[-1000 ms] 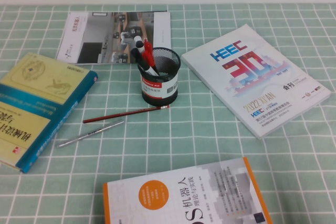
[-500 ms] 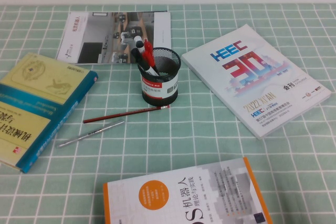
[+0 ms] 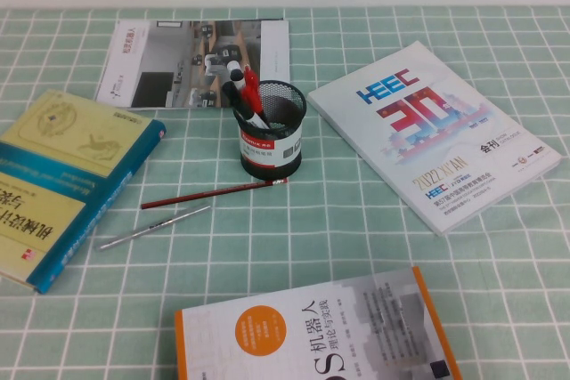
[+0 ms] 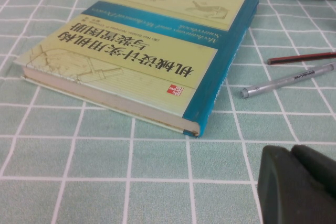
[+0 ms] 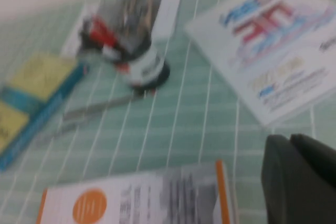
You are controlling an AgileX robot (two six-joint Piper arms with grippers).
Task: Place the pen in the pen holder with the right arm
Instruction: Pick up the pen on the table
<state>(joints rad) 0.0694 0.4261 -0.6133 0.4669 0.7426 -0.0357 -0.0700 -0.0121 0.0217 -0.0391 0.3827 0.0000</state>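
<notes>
My right gripper is closed and holds nothing; it hangs above the near right side of the table, to the right of the orange-edged book. My left gripper is low beside the green book; it is closed. The pen lies flat between the green book's edge and the red pencil. The pen holder stands upright behind them, with 3 markers inside.

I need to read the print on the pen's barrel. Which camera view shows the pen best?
The left wrist view: the pen lies close and sharp, its barrel printing visible, beside the yellow book. The high view shows the pen whole but thin. The right wrist view blurs it.
</notes>
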